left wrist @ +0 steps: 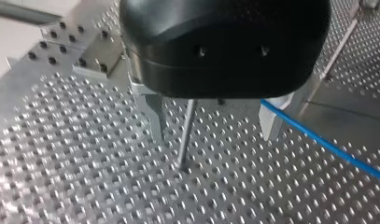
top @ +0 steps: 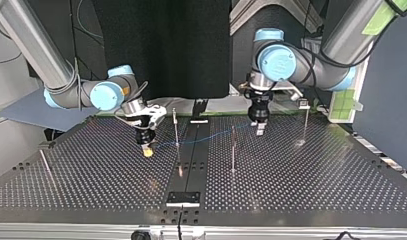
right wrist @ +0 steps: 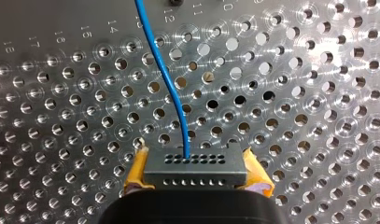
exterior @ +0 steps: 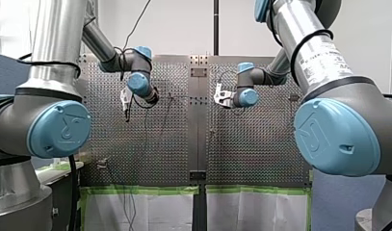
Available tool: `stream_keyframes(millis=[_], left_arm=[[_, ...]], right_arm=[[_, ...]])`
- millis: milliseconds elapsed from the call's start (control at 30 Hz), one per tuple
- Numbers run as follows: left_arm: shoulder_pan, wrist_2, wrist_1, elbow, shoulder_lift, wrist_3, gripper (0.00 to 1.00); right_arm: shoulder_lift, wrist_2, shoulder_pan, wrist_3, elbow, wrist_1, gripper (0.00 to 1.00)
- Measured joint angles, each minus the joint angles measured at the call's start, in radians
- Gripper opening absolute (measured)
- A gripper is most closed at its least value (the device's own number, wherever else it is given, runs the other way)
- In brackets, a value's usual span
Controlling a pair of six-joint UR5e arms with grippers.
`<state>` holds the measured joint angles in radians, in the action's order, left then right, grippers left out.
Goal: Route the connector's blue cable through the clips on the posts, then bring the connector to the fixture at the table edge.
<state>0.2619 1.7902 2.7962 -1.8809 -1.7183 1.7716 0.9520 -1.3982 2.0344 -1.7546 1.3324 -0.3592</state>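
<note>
Table (top: pixel 91 185) comes first: a perforated plate filling the lower half of the top view, with my right arm (top: pixel 66 92) coming in at the upper left of that frame and my left arm (top: pixel 301 60) at the upper right. Both are bent low over the far half of the plate, which I judge suits work at the posts. The fixture (top: pixel 183 198) sits at the bottom centre, on the table's near edge, well apart from both grippers, so delivery looks some way off. Two thin posts matter here: one (top: pixel 175 125) just right of my right gripper (top: pixel 147 149), and one (top: pixel 233 150) nearer the frame's centre, which the left wrist view shows standing beyond the metal fingers of my left gripper (left wrist: pixel 213 135). Those fingers are spread wide and pinch nothing. I take that pose as a way to steady or guide the line at that post, though I can't make out a clip on it. My right gripper is pressed onto the connector (right wrist: pixel 195 165), a small grey block with rows of holes, pinched at its two ends by the yellow pads (right wrist: pixel 137 170), a hold that keeps the cable exit facing forward. The blue cable (right wrist: pixel 165 74) leaves the connector's face and, in the top view, runs rightward across the first post toward my left gripper, passing just beside one of its fingers. Whether it sits in any clip is too fine for me to tell.
</note>
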Motion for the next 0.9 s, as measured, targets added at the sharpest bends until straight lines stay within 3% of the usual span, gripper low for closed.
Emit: stream_keyframes(millis=[533, 733, 900], left_arm=[[0.049, -0.052, 0.028, -0.002, 0.064, 0.015, 1.00], [0.063, -0.051, 0.035, -0.003, 0.065, 0.011, 1.00], [0.071, -0.025, 0.021, -0.022, 0.066, 0.002, 1.00]], right_arm=[[0.000, 0.000, 0.000, -0.001, 0.000, 0.002, 0.00], [0.000, 0.001, 0.000, -0.002, 0.000, 0.002, 0.00], [0.000, 0.000, 0.000, -0.002, 0.000, 0.001, 0.00]])
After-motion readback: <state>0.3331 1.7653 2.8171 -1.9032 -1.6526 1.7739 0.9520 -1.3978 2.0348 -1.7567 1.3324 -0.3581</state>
